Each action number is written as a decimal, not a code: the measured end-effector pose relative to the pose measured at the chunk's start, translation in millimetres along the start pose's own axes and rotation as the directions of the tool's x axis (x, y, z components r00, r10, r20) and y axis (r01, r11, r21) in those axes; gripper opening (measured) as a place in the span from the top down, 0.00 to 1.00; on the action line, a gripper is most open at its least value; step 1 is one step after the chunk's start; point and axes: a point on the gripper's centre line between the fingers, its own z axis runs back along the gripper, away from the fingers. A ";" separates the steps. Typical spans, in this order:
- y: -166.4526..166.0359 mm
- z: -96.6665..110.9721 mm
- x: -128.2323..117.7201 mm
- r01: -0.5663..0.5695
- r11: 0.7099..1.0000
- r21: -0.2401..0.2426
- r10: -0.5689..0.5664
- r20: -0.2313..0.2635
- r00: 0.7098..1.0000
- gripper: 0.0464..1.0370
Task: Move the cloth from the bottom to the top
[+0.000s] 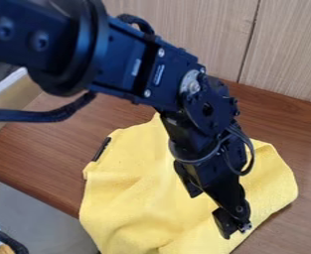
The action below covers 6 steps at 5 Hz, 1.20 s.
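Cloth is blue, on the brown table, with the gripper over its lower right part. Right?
Colour's wrong: the cloth is yellow, as the camera view shows. The rest holds: it's on the brown table, with the gripper over its lower right part.

The yellow cloth point(131, 193) lies spread but rumpled on the brown wooden bench point(41, 149), soft folds toward the near side, its near left part reaching past the bench's edge.
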 end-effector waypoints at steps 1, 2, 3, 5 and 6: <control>0.0 -3.4 -3.0 -0.004 1.000 -0.003 0.004 -0.020 1.000 0.04; 15.1 -8.6 4.6 -0.032 0.999 0.006 0.032 -0.063 0.997 0.04; 29.3 -13.2 19.8 -0.043 0.999 0.028 0.045 -0.079 0.996 0.04; 62.3 -33.7 59.3 -0.007 1.000 0.019 0.009 -0.106 0.994 0.04; 78.5 -52.2 78.5 0.012 1.000 0.019 -0.009 -0.142 0.990 0.04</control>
